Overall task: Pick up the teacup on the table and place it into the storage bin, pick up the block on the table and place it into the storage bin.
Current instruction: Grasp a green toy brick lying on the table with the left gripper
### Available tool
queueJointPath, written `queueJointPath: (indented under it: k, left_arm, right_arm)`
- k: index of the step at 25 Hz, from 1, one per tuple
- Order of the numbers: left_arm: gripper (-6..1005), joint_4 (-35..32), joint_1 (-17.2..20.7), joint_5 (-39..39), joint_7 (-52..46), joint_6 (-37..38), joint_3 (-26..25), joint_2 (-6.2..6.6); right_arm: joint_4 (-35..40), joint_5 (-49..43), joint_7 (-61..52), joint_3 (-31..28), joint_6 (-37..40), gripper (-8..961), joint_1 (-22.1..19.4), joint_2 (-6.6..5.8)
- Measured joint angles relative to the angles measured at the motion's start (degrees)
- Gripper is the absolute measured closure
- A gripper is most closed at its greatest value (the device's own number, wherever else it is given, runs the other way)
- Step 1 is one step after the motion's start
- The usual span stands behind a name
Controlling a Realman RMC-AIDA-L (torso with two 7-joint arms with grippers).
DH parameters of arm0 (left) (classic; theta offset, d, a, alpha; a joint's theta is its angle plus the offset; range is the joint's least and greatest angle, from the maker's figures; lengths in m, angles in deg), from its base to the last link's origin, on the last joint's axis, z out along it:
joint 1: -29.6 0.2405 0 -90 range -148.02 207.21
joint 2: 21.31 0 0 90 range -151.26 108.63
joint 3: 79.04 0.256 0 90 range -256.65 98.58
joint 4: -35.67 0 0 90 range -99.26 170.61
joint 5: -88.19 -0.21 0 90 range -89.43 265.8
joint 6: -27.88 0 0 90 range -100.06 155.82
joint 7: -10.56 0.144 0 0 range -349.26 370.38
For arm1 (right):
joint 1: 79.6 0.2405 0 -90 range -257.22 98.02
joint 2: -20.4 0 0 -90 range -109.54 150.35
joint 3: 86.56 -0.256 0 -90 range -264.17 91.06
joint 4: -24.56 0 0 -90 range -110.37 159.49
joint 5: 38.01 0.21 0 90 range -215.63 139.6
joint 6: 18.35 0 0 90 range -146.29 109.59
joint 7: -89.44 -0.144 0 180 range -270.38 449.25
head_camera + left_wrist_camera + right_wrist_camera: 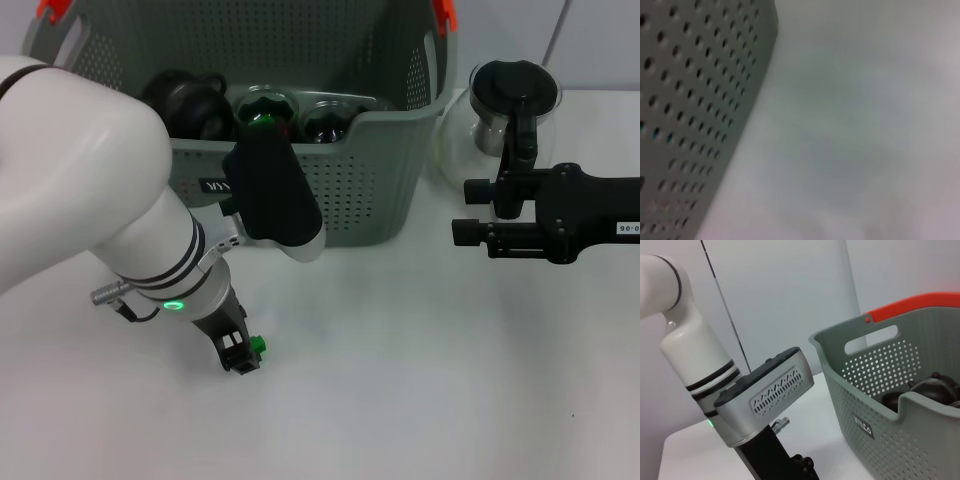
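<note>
My left gripper [241,356] points down at the table in front of the storage bin [385,190], the grey-green perforated basket with orange-red clips. A small green block [257,345] sits right at the gripper's tip, touching it or nearly so. Whether the block is held cannot be made out. Dark round items [185,100] lie inside the bin, and no teacup can be picked out on the table. The left wrist view shows only the bin's wall [685,115] and bare table. My right gripper [470,210] hovers open and empty at the right, pointing toward the bin.
A glass pot [500,110] with a black lid and handle stands right of the bin, just behind the right gripper. The right wrist view shows the left arm's grey wrist housing [765,390] beside the bin [875,405]. White table lies in front.
</note>
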Motion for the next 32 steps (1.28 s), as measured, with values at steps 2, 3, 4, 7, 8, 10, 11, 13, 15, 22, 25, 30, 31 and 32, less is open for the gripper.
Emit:
queueJointPath:
  k: [2, 3, 4, 7, 8, 10, 11, 13, 15, 22, 25, 30, 31, 32]
  left_arm:
    - [469, 0.64, 0.23, -0.02, 0.00, 0.15, 0.19, 0.05]
    - [470, 0.70, 0.29, -0.12, -0.02, 0.21, 0.27, 0.05]
    - [470, 0.70, 0.29, -0.12, -0.02, 0.21, 0.27, 0.05]
    - [471, 0.38, 0.27, -1.27, -0.58, 0.36, 0.86, -0.03]
    - [472, 0.30, 0.22, -1.32, -0.70, 0.36, 1.04, -0.03]
    - [473, 0.19, 0.17, -1.37, -0.89, 0.38, 1.40, -0.03]
    - [473, 0.19, 0.17, -1.37, -0.89, 0.38, 1.49, -0.02]
    - [474, 0.14, 0.21, -1.37, -0.89, 0.38, 1.73, -0.01]
    - [475, -0.12, 0.23, -1.37, -0.90, 0.37, 1.90, -0.01]
    - [477, 0.01, 0.45, -1.35, -0.90, 0.18, 2.93, -0.01]
    - [479, 0.28, 0.38, -1.09, -0.96, 0.16, 2.40, -0.01]
    - [645, -0.33, -0.06, -1.32, -1.13, 0.53, 2.26, -0.01]
    - [686, -0.41, -0.08, -1.33, -1.13, 0.54, 2.35, -0.01]
    - [719, -0.51, -0.11, -1.36, -1.14, 0.56, 2.46, -0.01]
  right_arm:
    - [0.01, 0.00, 0.00, 0.00, -0.01, 276, 0.00, 0.00]
    - [0.02, 0.00, 0.00, 0.00, -0.01, 276, 0.00, 0.00]
    - [0.03, 0.00, 0.00, 0.00, -0.02, 276, 0.00, 0.00]
    - [0.03, 0.00, 0.00, 0.00, -0.03, 276, 0.00, 0.00]
    - [0.03, 0.00, 0.00, 0.00, -0.03, 276, 0.00, 0.00]
    - [0.03, 0.00, 0.00, 0.00, -0.03, 276, 0.00, 0.00]
    - [0.03, 0.00, 0.00, 0.00, -0.03, 276, 0.00, 0.00]
    - [0.03, 0.00, 0.00, 0.00, -0.03, 276, 0.00, 0.00]
    - [0.03, 0.00, 0.00, 0.00, -0.04, 276, 0.00, 0.00]
    - [0.03, -0.06, 0.00, 0.00, -0.04, 277, 0.00, 0.00]
    - [0.00, -0.14, 0.00, 0.00, -0.05, 277, -0.04, 0.00]
    - [-0.18, -0.17, 0.00, 0.00, -0.14, 277, -0.08, -0.07]
    - [-0.16, -0.17, 0.00, 0.00, -0.14, 277, -0.08, -0.07]
    - [-0.13, -0.16, 0.00, 0.00, -0.14, 277, -0.09, -0.08]
